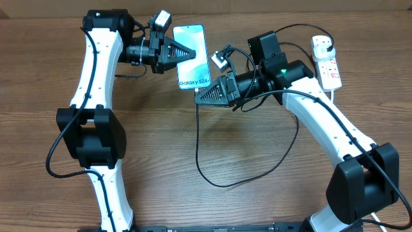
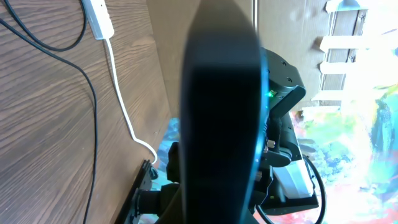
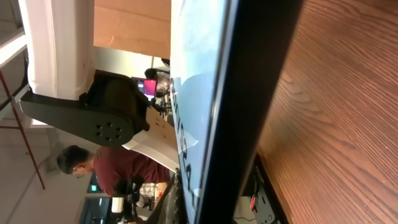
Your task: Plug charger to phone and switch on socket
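Note:
The phone [image 1: 199,64] has a light blue screen with dark text at its bottom edge, and it sits raised at the back middle of the table. My left gripper [image 1: 192,54] comes in from the left and is shut on the phone; in the left wrist view the phone's dark edge [image 2: 221,93] fills the centre. My right gripper [image 1: 197,100] lies along the phone's bottom edge [image 3: 249,93], shut. The charger's black cable [image 1: 197,148] runs into its tip, and the connector is in view. The cable loops forward and back to a plug [image 1: 324,44] in the white socket [image 1: 329,69].
The cable's loop [image 1: 222,183] lies on the wooden table [image 1: 154,167] between the two arms. A white cord [image 2: 121,93] trails over the table in the left wrist view. The right arm [image 1: 322,116] crosses in front of the socket.

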You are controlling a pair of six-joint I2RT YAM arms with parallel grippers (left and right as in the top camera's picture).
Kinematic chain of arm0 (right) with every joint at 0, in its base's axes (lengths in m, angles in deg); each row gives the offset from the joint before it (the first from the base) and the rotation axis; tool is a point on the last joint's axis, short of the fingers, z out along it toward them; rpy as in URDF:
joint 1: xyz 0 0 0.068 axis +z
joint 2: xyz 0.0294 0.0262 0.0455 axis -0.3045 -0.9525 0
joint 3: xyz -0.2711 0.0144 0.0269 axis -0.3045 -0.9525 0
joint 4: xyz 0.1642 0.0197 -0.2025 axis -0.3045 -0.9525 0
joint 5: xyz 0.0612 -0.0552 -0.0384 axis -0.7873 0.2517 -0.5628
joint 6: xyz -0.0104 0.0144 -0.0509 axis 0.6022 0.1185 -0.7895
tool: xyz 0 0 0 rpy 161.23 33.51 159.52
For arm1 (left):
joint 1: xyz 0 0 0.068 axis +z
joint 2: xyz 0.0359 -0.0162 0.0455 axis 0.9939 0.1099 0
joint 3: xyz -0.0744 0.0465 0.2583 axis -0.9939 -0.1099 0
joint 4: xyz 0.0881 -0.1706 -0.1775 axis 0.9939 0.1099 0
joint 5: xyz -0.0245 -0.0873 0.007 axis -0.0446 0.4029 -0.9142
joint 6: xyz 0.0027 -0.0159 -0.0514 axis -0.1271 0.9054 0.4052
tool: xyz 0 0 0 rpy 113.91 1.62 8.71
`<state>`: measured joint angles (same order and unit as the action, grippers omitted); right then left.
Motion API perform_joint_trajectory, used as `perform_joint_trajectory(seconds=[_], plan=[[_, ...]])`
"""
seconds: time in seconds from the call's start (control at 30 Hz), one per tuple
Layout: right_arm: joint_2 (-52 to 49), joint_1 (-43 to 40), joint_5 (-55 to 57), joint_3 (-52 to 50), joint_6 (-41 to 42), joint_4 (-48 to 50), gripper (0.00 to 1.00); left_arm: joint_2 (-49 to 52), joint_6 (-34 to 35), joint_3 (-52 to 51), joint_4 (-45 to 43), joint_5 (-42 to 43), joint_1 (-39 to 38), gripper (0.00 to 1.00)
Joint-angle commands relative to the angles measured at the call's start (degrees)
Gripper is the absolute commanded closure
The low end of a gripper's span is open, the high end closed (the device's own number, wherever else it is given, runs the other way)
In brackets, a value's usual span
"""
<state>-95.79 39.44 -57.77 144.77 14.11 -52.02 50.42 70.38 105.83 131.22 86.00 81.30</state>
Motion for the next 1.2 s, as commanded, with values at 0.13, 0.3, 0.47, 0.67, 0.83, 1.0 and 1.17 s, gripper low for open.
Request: perform_joint_trajectory(seconds=[0.13, 0.3, 0.47, 0.67, 0.83, 1.0, 1.17], plan=[[-0.28, -0.68, -1.18, 1.25, -0.02, 0.31, 0.96, -1.22, -2.32, 1.05, 0.2, 3.67, -0.44, 0.96], [-0.28, -0.68, -1.16, 1.25, -0.02, 0.33, 0.96, -1.22, -2.1, 1.05, 0.2, 3.72, -0.44, 0.96], [-0.28, -0.61, -1.16, 1.25, 0.0, 0.5, 0.96, -1.22, -1.64, 1.05, 0.2, 3.72, -0.44, 0.96], [-0.28, -0.42, -1.14, 1.25, 0.0, 0.72, 0.96, -1.22, -1.64, 1.05, 0.2, 3.65, -0.55, 0.96], [-0.28, -0.42, -1.16, 1.25, 0.04, 1.2, 0.96, -1.22, -1.64, 1.05, 0.2, 3.67, -0.55, 0.96], [-0.31, -0.42, -1.16, 1.25, 0.28, 1.36, 0.96, -1.22, -1.6, 1.05, 0.2, 3.67, -0.52, 0.96], [-0.35, -0.42, -1.16, 1.25, 0.28, 1.36, 0.96, -1.22, -1.49, 1.05, 0.2, 3.61, -0.7, 0.96]])
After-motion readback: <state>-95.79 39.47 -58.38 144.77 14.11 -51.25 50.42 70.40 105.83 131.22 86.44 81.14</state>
